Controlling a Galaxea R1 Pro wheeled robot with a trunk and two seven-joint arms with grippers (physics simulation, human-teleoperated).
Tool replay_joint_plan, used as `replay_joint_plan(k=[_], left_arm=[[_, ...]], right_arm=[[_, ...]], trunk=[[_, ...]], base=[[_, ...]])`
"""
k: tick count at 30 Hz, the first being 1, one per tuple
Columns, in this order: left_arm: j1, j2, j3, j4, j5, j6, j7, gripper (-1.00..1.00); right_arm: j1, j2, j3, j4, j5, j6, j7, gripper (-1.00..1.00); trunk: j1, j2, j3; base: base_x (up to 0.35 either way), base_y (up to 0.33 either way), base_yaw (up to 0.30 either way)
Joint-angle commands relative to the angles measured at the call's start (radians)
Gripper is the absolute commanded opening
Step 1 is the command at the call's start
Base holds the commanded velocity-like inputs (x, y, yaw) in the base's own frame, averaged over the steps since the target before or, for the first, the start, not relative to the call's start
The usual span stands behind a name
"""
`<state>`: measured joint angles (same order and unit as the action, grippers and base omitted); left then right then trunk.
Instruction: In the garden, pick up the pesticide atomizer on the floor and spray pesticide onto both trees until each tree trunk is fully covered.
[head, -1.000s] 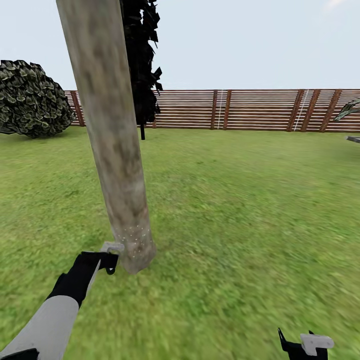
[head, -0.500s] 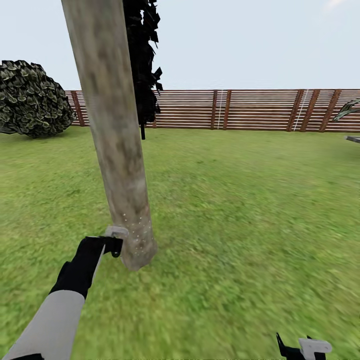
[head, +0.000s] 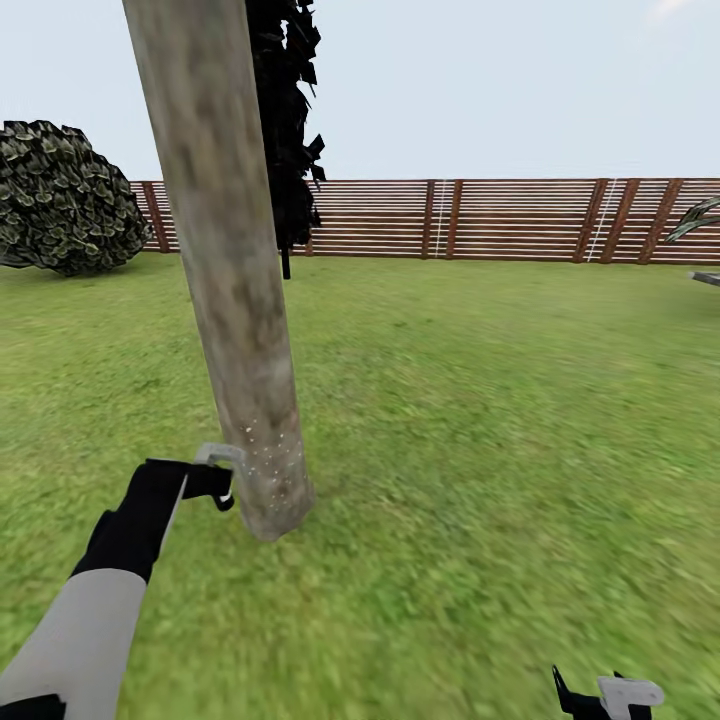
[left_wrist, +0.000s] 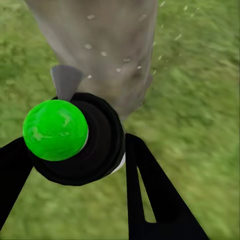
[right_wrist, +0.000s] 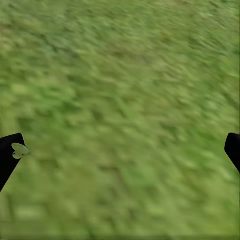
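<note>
I have the atomizer (left_wrist: 75, 137) clamped in my left gripper (head: 205, 480), the two black fingers (left_wrist: 150, 190) closed either side of its round black body, with the green cap (left_wrist: 55, 129) facing the wrist camera and the grey nozzle (left_wrist: 66, 80) pointing at the trunk (head: 240, 330). In the head view the nozzle sits just beside the trunk's foot, low down near the grass (head: 480, 420). White specks (head: 265, 450) dust only a band near the base; the bark above looks bare, so I judge most of this trunk is not yet covered. The atomizer looks like a small rigid plastic bottle, probably light, smooth and round, so it could twist in the grip; holding it around the body below the cap, as now, seems the right place, leaving the nozzle free. My right gripper (head: 610, 695) hangs low over grass, its fingers (right_wrist: 10, 155) spread wide with nothing between them.
</note>
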<state>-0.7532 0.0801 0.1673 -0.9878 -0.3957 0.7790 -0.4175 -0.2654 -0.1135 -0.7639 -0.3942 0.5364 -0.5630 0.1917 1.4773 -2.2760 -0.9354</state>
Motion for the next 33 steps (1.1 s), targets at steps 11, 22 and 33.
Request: replay_joint_plan(k=[11,22,33], left_arm=[[0.006,-0.008,-0.008,-0.077,0.001,0.035,0.0,-1.0],[0.012,-0.008,-0.009,-0.077,0.001,0.037,0.0,-1.0],[0.012,-0.004,-0.009,-0.07,-0.004,0.036,0.006,-1.0]], right_arm=[[0.0,0.0,0.0,0.0,0.0,0.0,0.001,1.0],[0.0,0.0,0.0,0.0,0.0,0.0,0.002,1.0],[0.0,0.002,0.001,0.0,0.0,0.0,0.002,1.0]], trunk=[[0.0,0.0,0.0],[0.0,0.0,0.0],[0.0,0.0,0.0]], base=[[0.0,-0.089,0.135],[0.0,-0.272,0.007],[0.0,-0.273,0.113]])
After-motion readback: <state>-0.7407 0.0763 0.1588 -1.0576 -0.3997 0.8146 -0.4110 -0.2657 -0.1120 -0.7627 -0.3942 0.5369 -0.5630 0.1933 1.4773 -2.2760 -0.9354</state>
